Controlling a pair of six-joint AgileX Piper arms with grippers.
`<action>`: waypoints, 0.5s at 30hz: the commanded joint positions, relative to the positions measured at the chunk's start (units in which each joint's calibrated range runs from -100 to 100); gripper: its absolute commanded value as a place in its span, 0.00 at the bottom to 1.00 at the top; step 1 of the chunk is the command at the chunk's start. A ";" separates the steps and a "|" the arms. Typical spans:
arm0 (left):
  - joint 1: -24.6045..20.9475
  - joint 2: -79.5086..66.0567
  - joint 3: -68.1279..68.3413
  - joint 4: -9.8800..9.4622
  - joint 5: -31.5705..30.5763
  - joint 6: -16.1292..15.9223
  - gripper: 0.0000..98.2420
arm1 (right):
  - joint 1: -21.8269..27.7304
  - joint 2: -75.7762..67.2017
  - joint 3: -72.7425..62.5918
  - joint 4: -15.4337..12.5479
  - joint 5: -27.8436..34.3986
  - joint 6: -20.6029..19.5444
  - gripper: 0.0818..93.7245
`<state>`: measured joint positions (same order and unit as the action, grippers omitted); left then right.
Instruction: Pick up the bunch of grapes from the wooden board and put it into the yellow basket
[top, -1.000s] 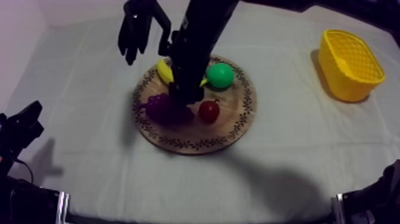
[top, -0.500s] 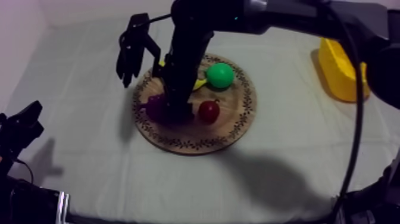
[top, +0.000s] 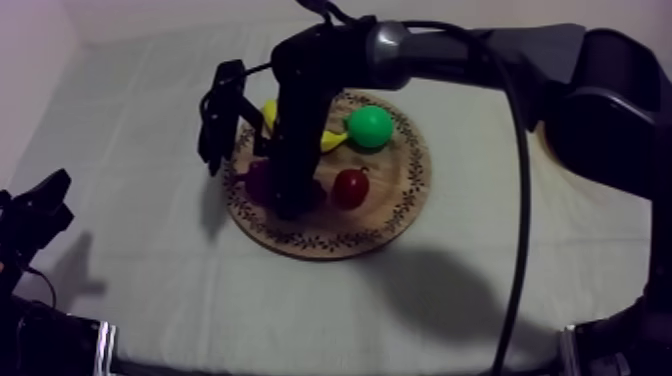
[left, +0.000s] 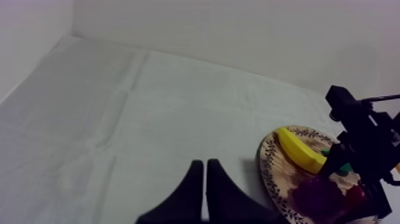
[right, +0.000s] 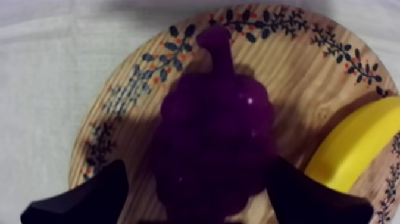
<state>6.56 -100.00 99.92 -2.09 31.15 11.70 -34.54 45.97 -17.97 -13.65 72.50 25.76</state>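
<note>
- The right pincer (right: 199, 170) is spread, with one finger on each side of the grapes (right: 214, 137).
- The grapes lie on the wooden board (right: 286, 65) near its rim, just beside the banana (right: 351, 149).
- The left pincer (left: 205, 173) is pressed together over the tabletop (left: 119, 119).

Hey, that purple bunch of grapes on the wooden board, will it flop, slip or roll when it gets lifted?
The bunch of grapes looks like one moulded lump, so it probably lifts stiffly, not floppily. Its surface shows a small glint, so it may be a bit slippery. Its bulging sides between the fingers of the right gripper could let it twist.
</note>
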 joint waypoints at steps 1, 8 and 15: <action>-0.01 0.00 -0.04 0.01 -0.03 -0.01 0.00 | -0.05 0.66 -0.46 0.15 -0.59 -0.23 0.68; -0.01 0.00 -0.04 0.01 -0.03 -0.01 0.00 | 0.31 2.26 -2.62 0.40 -1.41 -0.34 0.53; -0.01 0.00 -0.04 0.01 -0.03 -0.01 0.00 | 0.98 0.77 -2.63 1.17 -2.12 -0.34 0.43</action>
<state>6.56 -100.00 99.92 -2.09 31.15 11.70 -33.67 47.21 -20.84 -12.57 70.45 25.32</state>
